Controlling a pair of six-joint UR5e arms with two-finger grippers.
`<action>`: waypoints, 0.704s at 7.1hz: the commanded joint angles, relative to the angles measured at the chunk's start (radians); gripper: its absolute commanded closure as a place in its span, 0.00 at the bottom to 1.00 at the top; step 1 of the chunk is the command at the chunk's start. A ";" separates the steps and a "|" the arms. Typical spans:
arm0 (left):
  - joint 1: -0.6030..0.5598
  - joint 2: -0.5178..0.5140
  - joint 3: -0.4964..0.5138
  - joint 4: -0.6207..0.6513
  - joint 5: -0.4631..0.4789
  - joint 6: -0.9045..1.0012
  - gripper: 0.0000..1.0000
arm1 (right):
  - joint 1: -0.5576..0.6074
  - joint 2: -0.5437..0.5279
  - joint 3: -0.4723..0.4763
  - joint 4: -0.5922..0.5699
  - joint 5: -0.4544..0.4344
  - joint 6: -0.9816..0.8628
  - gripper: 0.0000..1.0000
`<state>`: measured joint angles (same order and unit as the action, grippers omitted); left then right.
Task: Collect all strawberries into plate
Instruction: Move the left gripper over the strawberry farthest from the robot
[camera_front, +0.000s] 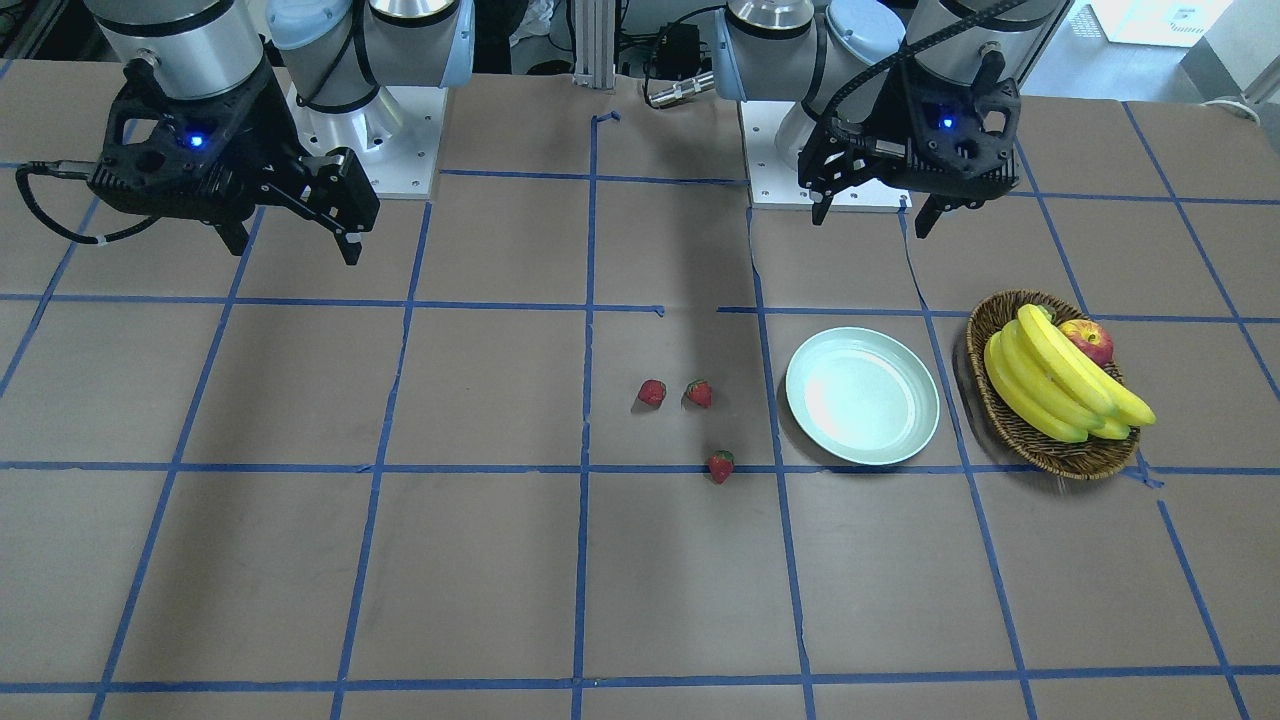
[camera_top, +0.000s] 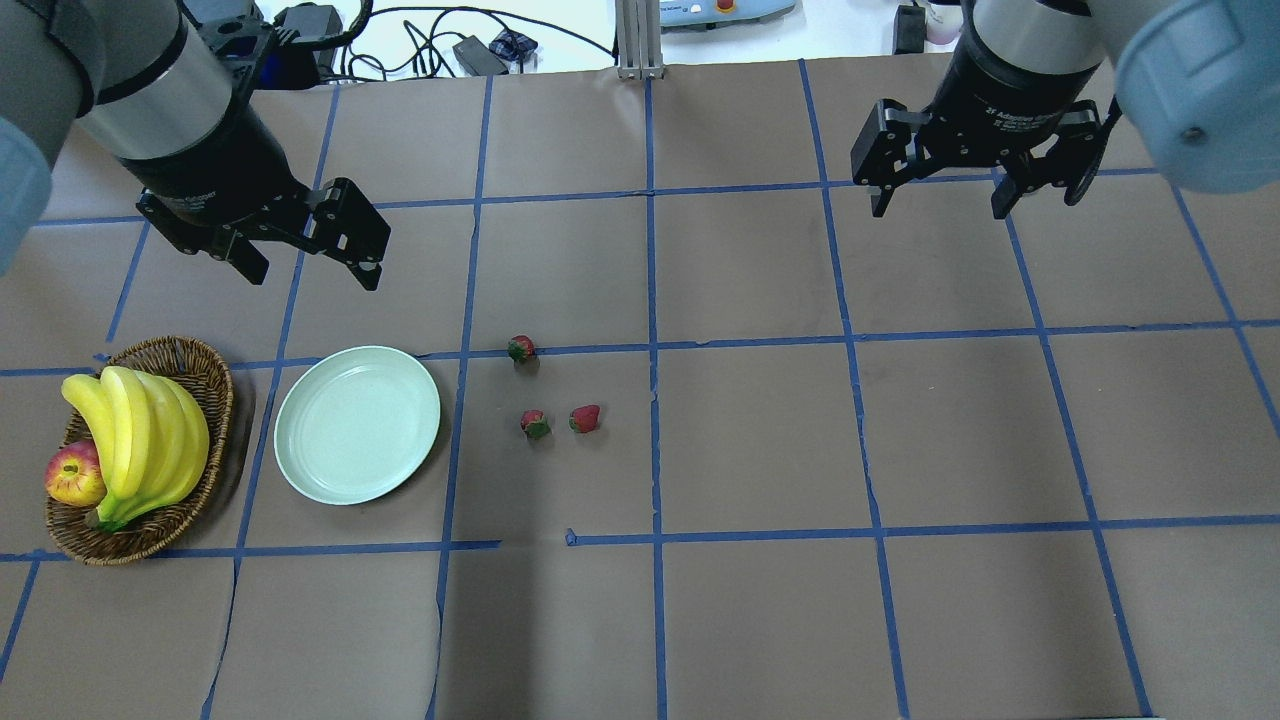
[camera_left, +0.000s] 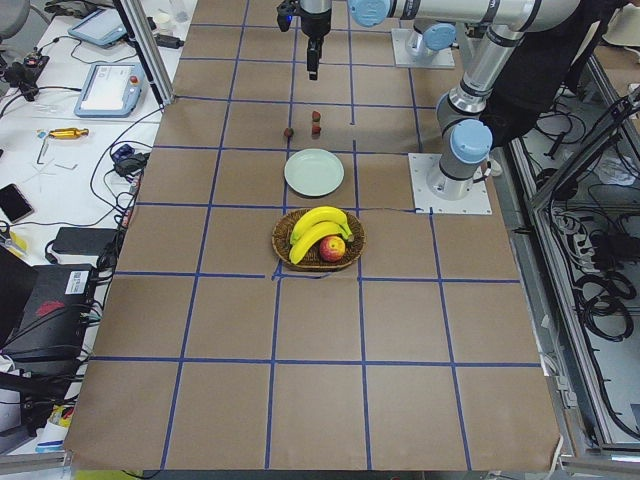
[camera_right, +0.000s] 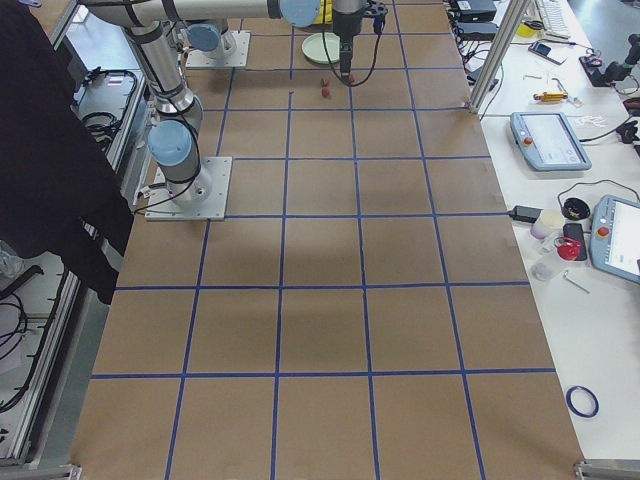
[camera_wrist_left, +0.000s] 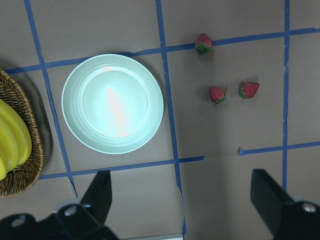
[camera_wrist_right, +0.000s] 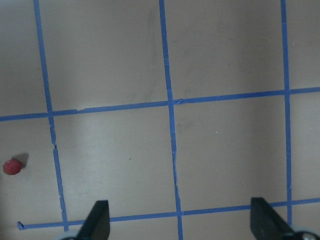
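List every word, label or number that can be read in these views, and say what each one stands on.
"2F Adaptive": white print on the black body of the right gripper, overhead view. The rest of that line and the line under it are too small to read.
Faint white print on the body of the left gripper: too blurred to read.
Screen of the teach pendant on the side bench: too small to read.

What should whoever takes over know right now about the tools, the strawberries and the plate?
Left tool: open, empty, raised above the table on the plate's side.
Right tool: open, empty, raised, well away from the fruit.
Strawberries: all three on the table, close beside the plate.
Done: nothing; the plate is empty.
Left: move all three into the plate.
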<state>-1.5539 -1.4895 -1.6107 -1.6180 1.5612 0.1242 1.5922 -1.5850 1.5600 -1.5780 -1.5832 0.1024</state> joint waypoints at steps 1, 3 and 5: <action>0.000 0.000 0.000 0.001 0.000 0.000 0.00 | 0.000 -0.004 -0.006 0.084 0.000 0.002 0.00; 0.000 -0.002 0.000 0.001 -0.001 0.000 0.00 | 0.002 -0.004 0.000 0.057 -0.003 0.002 0.00; 0.000 -0.002 -0.001 0.001 -0.001 0.000 0.00 | 0.002 -0.004 0.006 0.043 -0.003 0.002 0.00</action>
<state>-1.5539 -1.4908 -1.6108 -1.6170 1.5602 0.1242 1.5935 -1.5891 1.5635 -1.5284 -1.5854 0.1041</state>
